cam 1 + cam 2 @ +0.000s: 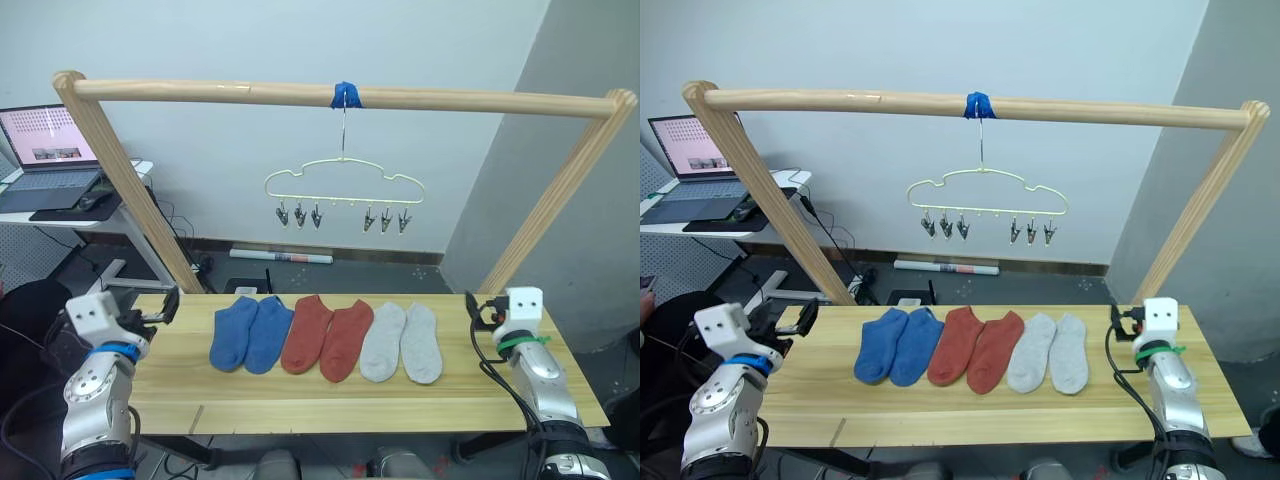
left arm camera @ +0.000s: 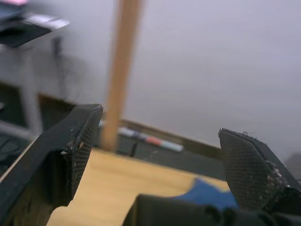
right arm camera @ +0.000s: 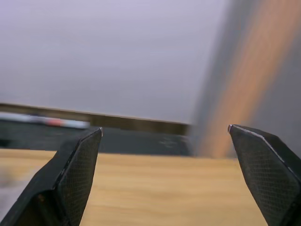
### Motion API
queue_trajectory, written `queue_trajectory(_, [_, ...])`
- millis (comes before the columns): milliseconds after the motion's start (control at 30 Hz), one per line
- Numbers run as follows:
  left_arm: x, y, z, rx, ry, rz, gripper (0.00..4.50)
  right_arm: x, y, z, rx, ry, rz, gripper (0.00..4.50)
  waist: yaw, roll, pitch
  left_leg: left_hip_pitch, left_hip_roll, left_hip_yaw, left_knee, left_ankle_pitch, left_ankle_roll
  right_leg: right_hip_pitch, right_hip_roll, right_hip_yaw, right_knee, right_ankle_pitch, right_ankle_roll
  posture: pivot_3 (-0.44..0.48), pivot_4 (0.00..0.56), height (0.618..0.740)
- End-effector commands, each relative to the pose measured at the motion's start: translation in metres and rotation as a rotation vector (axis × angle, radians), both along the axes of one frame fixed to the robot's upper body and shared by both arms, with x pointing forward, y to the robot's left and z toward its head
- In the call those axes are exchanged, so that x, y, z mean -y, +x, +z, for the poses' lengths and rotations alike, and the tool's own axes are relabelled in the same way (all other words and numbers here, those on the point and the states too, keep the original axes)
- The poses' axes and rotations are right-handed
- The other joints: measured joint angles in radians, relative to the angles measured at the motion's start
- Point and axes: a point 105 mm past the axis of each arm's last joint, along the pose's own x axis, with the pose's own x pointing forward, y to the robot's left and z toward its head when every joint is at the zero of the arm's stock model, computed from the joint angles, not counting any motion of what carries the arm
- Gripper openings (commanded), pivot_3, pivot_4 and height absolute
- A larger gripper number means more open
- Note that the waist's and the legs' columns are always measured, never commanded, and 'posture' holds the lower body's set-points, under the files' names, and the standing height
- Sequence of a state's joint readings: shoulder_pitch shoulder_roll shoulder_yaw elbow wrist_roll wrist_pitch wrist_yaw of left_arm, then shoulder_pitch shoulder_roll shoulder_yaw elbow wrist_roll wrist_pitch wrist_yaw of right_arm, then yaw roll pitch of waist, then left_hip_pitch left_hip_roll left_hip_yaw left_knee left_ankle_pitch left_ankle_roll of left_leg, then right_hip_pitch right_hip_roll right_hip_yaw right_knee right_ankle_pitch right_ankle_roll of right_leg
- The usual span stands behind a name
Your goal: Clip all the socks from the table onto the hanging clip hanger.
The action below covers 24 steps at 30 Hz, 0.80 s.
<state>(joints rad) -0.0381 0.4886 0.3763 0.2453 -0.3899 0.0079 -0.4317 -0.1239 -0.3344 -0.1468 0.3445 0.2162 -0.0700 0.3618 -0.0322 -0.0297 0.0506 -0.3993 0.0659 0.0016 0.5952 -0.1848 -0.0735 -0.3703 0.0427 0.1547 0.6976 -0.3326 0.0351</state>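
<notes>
Six short soft-fabric socks [image 1: 325, 338] lie side by side mid-table [image 1: 300, 405], long axes toward the pale-yellow wire clip hanger [image 1: 343, 185] above; we judge our left claw [image 2: 155, 155], fingers apart, nearest the blue pair.

A wide table [image 1: 300, 405] of light wood planks fills the lower middle of the scene. Six short ankle socks lie flat on it in a row along its far edge, toes pointing toward the near edge. From the table's left end to its right: two blue socks [image 1: 250, 333], two rust-red socks [image 1: 327, 337], then two light grey socks [image 1: 402, 342]. Socks in each pair touch or overlap slightly, and neighbouring pairs lie just beside each other.
</notes>
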Motion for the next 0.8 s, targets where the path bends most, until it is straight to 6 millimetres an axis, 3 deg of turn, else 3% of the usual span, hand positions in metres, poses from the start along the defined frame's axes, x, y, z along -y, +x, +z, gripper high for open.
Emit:
queue_trajectory(33, [0.049,0.015,0.042,0.089,0.050,-0.201,4.47,-0.055,0.001,0.051,0.076,0.096,0.328,4.50,0.000,0.001,0.006,0.000,0.000,0.000,0.000,0.000,0.000,0.000,0.000,0.000,0.000,0.000,0.000,0.065,0.075,0.740])
queue_trajectory(100, [0.077,0.026,0.055,0.118,0.057,-0.290,4.47,-0.090,-0.004,0.078,0.090,0.143,0.529,4.50,0.001,0.002,0.012,0.000,0.000,0.000,0.000,0.000,0.000,0.000,0.000,0.000,0.000,0.000,0.000,0.052,0.079,0.740])
queue_trajectory(167, [0.093,0.035,0.064,0.150,0.038,-0.337,4.47,-0.110,-0.008,0.093,0.095,0.146,0.652,4.50,0.001,0.003,0.018,0.000,-0.001,0.000,0.001,0.000,0.000,0.000,0.000,-0.001,0.000,0.000,0.000,0.045,0.082,0.740])
queue_trajectory(267, [0.105,0.051,0.070,0.175,0.015,-0.355,3.93,-0.138,-0.008,0.114,0.118,0.148,0.778,4.50,0.000,0.001,0.020,-0.001,-0.001,0.000,0.002,0.000,0.000,0.001,0.001,-0.001,-0.001,0.001,0.001,0.033,0.087,0.740])
queue_trajectory(400, [0.115,0.068,0.073,0.192,0.001,-0.357,2.75,-0.161,-0.005,0.130,0.146,0.158,0.848,4.50,-0.002,0.000,0.023,-0.003,-0.001,-0.001,0.002,0.000,0.000,-0.002,0.001,-0.001,-0.001,0.001,0.002,0.022,0.089,0.740])
queue_trajectory(633, [0.129,0.096,0.073,0.212,-0.020,-0.342,2.75,-0.196,0.002,0.154,0.205,0.175,0.924,4.50,-0.001,-0.004,0.032,-0.007,0.000,-0.003,0.002,0.000,0.000,-0.004,0.002,-0.002,-0.003,0.000,0.003,0.009,0.094,0.740])
queue_trajectory(800, [0.133,0.107,0.071,0.219,-0.010,-0.335,2.75,-0.208,0.003,0.162,0.230,0.163,0.947,4.50,-0.001,-0.005,0.034,-0.010,0.000,-0.004,0.003,0.000,0.000,-0.006,0.002,-0.003,-0.003,0.000,0.003,0.003,0.098,0.740])
